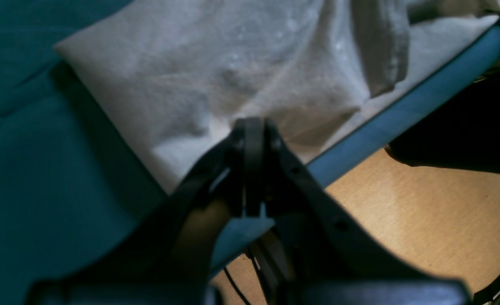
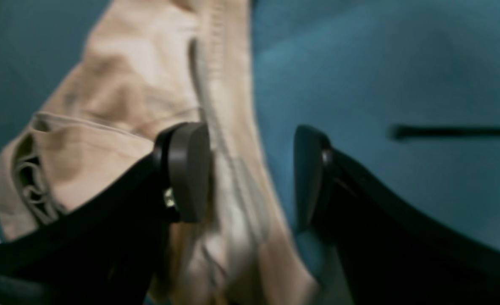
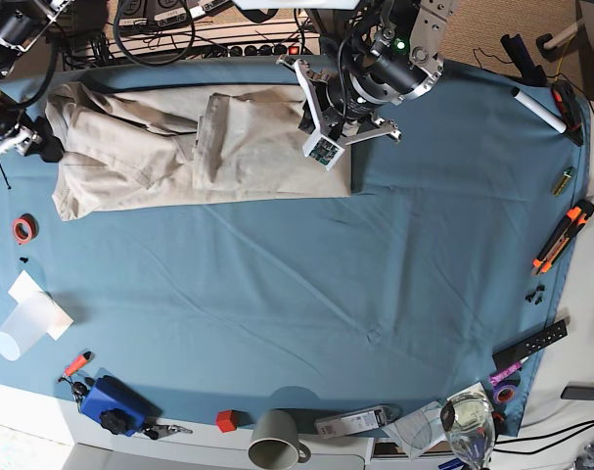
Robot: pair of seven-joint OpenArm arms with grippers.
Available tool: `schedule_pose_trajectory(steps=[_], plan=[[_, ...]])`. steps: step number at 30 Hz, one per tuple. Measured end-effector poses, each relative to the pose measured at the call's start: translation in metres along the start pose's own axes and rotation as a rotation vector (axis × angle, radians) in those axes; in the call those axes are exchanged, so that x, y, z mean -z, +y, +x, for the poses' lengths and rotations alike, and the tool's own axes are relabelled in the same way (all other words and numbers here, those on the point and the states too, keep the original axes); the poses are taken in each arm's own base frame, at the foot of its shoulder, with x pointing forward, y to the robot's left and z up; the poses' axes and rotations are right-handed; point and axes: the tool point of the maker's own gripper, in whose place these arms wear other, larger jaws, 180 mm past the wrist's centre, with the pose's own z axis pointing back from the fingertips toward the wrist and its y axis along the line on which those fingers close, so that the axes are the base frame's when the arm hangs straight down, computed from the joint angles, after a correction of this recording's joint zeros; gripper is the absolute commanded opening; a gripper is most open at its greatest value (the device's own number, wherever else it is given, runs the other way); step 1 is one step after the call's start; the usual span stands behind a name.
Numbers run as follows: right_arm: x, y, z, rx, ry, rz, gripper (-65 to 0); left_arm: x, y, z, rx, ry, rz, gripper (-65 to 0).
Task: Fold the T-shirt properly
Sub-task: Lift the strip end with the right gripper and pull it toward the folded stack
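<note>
From my remote seat I see a table draped in a teal-blue cloth (image 3: 306, 323) that fills nearly the whole base view. Beyond its far edge lies a tangle of black cables (image 3: 164, 29), with a strip of tan floor (image 3: 492, 20) at the upper right. The left wrist view shows a wooden floor (image 1: 423, 220) below the table's edge. Bright light falls on the white surface (image 3: 22, 426) at the near left corner.

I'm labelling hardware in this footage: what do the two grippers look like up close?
The right gripper has two curved black fingers ending in flat, rounded dark grey pads. The left gripper is likewise black, its curved fingers dotted with small screw holes, and thin black cables run beneath it. In the base view, the left arm's wrist is silver-grey metal with a green indicator light.
</note>
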Motion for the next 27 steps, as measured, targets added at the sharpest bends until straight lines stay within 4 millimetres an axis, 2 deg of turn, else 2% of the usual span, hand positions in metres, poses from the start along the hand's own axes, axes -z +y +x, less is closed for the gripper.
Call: schedule_pose_trajectory(steps=[8,14,15,20,21,27], plan=[[0.031,0.031,-0.010,-0.013,0.006,0.099,-32.8,0.000,0.000,0.000,0.000,0.001,0.000,-65.0],[0.041,0.039,-0.016,-0.021,0.010,0.119,-33.0,-0.001,0.004,-0.005,0.015,0.014,0.009,-65.0],[0.042,0.040,-0.017,-0.018,0.010,0.122,-34.8,-0.001,0.005,-0.006,0.019,0.016,0.011,-65.0],[0.047,0.042,-0.026,-0.003,0.025,0.128,-62.0,-0.001,0.006,-0.007,0.021,0.019,0.012,-65.0],[0.047,0.042,-0.026,0.002,0.024,0.130,-65.0,-0.001,0.006,-0.007,0.021,0.019,0.012,-65.0],[0.044,0.039,-0.024,-0.008,0.029,0.119,-65.0,-0.001,0.006,-0.007,0.021,0.019,0.012,-65.0]])
